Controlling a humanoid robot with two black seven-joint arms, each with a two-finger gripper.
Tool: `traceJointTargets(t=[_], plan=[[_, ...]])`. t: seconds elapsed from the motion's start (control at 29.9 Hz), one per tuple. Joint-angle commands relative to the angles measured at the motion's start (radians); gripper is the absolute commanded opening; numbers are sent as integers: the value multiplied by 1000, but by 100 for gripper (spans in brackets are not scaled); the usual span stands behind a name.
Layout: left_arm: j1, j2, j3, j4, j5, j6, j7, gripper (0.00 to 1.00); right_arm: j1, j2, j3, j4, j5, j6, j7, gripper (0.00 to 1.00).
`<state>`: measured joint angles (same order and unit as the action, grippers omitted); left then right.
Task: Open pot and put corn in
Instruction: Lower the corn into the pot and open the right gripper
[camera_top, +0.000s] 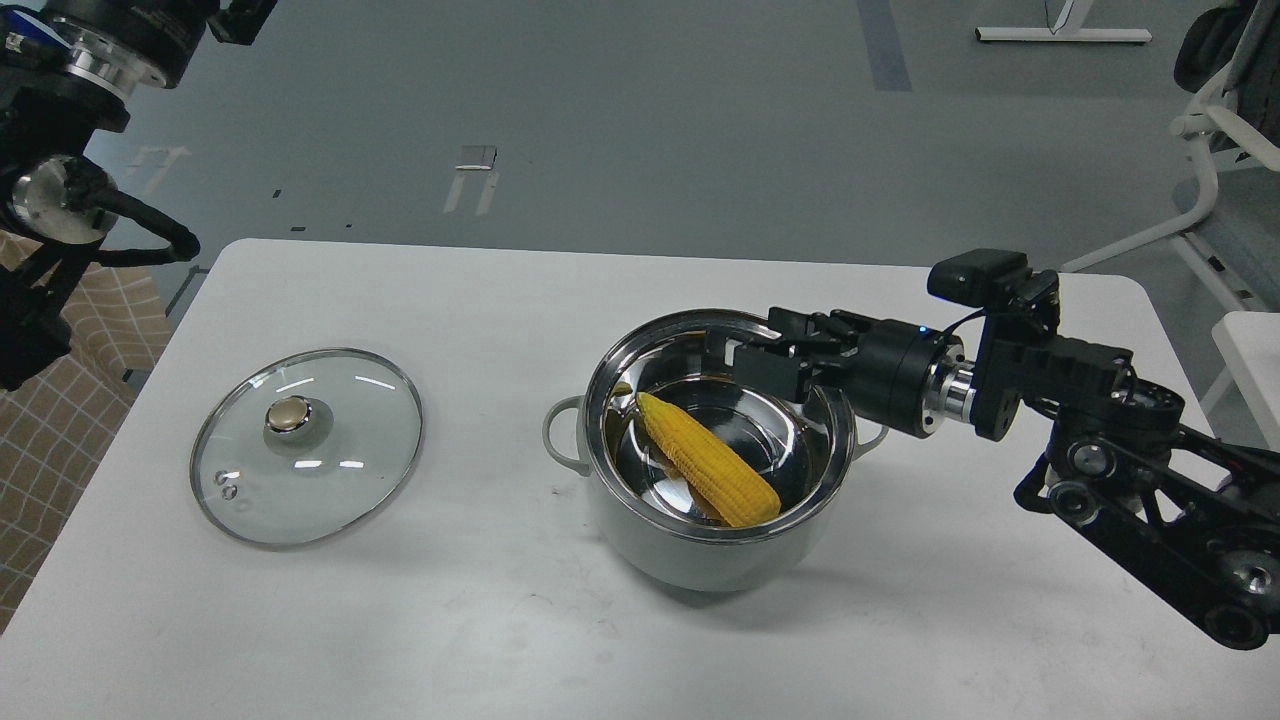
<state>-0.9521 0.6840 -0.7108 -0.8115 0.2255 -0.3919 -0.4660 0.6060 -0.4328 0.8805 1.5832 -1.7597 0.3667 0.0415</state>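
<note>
The pale grey-white pot (700, 560) stands open at the middle of the white table (480, 630). The yellow corn (706, 470) lies slanted on the pot's steel bottom, its pointed tip to the back left. My right gripper (762, 345) is open and empty, just over the pot's back right rim, apart from the corn. My left arm is raised at the top left; its dark parts show down the frame's left edge, with the gripper's body at the top edge, and its fingers cannot be made out.
The round glass lid (307, 445) with its gold knob lies flat on the table left of the pot. A white chair frame (1200, 150) stands off the table at the far right.
</note>
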Motion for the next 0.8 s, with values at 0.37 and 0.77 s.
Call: traceJointTargets(t=[0.37, 0.77], plan=[[-3, -6, -15, 11, -5, -15, 0, 98, 262, 55, 402, -383, 463, 9, 3, 100], [-23, -29, -35, 44, -5, -18, 21, 98, 304, -6, 449, -778, 1058, 49, 6, 100]])
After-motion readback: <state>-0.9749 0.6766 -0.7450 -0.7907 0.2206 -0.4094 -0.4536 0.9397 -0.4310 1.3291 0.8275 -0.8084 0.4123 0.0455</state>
